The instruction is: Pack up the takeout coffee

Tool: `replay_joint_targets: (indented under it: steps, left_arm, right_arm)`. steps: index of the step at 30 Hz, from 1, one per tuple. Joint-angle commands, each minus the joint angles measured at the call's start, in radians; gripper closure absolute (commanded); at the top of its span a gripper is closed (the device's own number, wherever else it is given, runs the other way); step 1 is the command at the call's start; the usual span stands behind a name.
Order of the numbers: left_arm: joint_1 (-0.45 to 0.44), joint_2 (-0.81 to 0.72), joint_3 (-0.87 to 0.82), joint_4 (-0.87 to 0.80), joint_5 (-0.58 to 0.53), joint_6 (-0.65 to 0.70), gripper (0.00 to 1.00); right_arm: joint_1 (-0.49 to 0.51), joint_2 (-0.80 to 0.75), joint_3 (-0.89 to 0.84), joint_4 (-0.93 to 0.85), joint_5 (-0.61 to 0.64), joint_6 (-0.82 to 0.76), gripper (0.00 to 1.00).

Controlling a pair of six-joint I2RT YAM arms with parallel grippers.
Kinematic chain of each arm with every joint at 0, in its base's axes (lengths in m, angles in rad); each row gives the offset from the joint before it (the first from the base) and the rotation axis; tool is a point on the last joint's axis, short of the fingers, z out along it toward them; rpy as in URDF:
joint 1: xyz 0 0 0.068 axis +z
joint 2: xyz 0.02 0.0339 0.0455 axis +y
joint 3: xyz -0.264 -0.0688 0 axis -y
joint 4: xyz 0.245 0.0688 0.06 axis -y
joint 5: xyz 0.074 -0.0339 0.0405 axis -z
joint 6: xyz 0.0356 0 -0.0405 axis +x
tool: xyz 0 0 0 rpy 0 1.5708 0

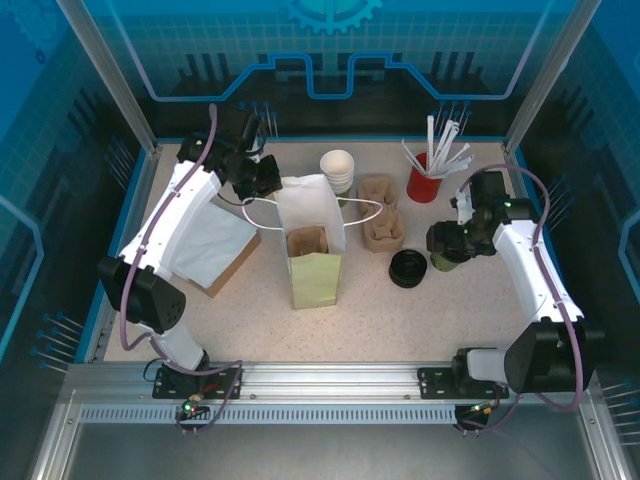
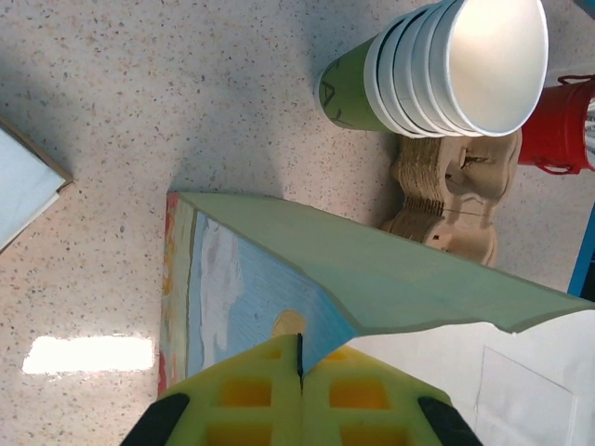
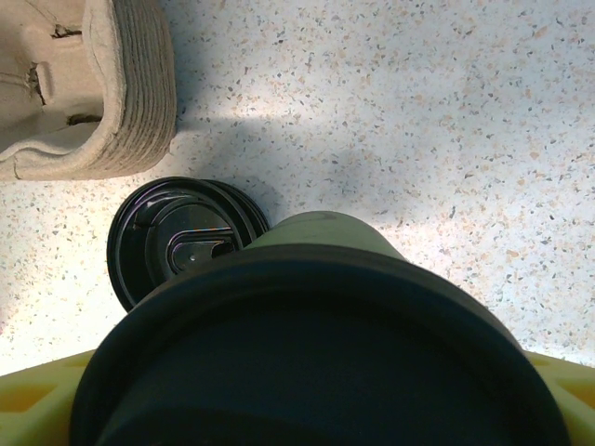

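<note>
Well to the right of the upright pale-green paper bag (image 1: 316, 282) on the speckled counter (image 1: 400, 320), the right pincer (image 1: 446, 256) is open around the olive-green paper takeout coffee cup (image 3: 316, 362) with its round black plastic lid, a stack of black lids (image 1: 407, 268) lying between cup and bag, while the left pincer (image 2: 299, 351) is clenched on the bag's rim.

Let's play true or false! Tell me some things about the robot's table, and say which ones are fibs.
1. The right tool is open around the takeout coffee. True.
2. The paper bag lies flat. False: it stands upright, open on top.
3. The left tool pinches the bag's edge. True.
4. The straws stand in a blue holder. False: their holder is red.
5. The coffee sits inside the bag. False: it is outside, beside the black lids.
</note>
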Motion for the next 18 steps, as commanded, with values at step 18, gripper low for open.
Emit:
replay_joint_targets:
  steps: [18]
  left_arm:
    - [-0.002,-0.043,-0.063,0.175,0.003,-0.275,1.00]
  right_arm:
    - [0.009,-0.003,-0.011,0.013,-0.026,0.015,0.11]
